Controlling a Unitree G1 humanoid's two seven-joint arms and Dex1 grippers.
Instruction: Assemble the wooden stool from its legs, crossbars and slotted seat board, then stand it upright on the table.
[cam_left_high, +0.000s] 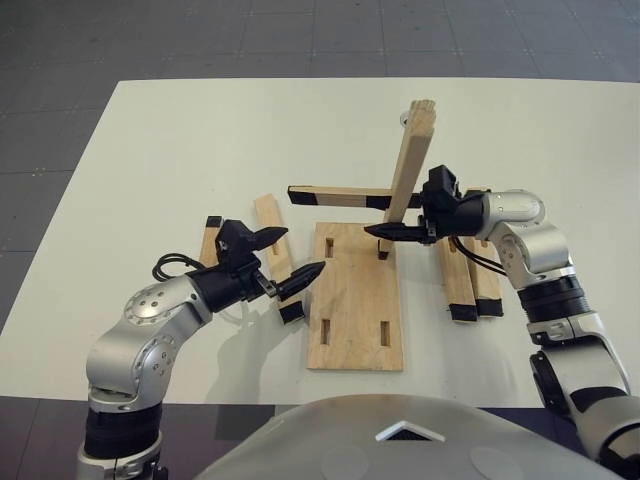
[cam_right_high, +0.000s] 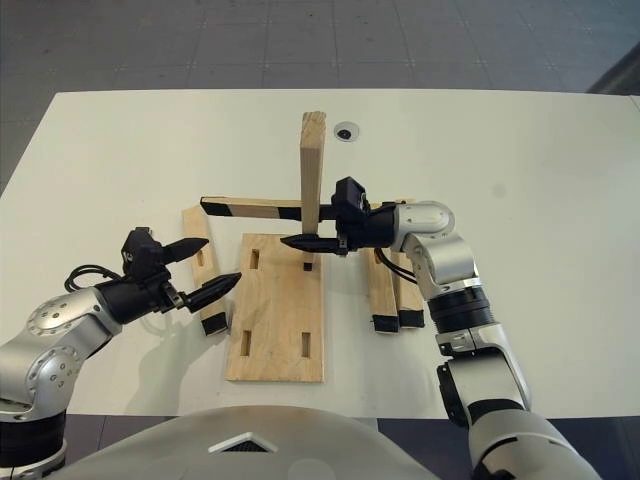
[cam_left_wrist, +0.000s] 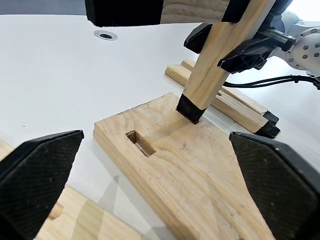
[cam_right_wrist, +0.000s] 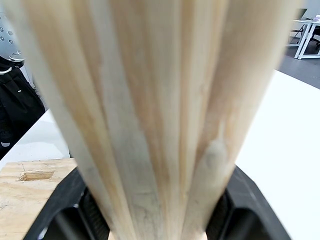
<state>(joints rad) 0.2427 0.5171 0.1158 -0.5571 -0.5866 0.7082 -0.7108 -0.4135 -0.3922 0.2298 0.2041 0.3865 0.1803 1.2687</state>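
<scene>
Left eye view, item: stool leg (cam_left_high: 413, 150), upright, its black-capped foot at a far slot of the seat board (cam_left_high: 350, 310), pinched low by the right hand (cam_left_high: 385, 230). Left hand (cam_left_high: 305, 250) is spread and empty, with the board just to its right. Handling, judged: light, rigid, dry softwood; grip low, near the slot. Markings: none legible.

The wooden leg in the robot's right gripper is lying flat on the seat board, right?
Not quite. The wooden leg in the right gripper is not lying flat. It stands nearly upright, with its black-tipped end down on the seat board at a far slot. The left eye view shows this.
</scene>
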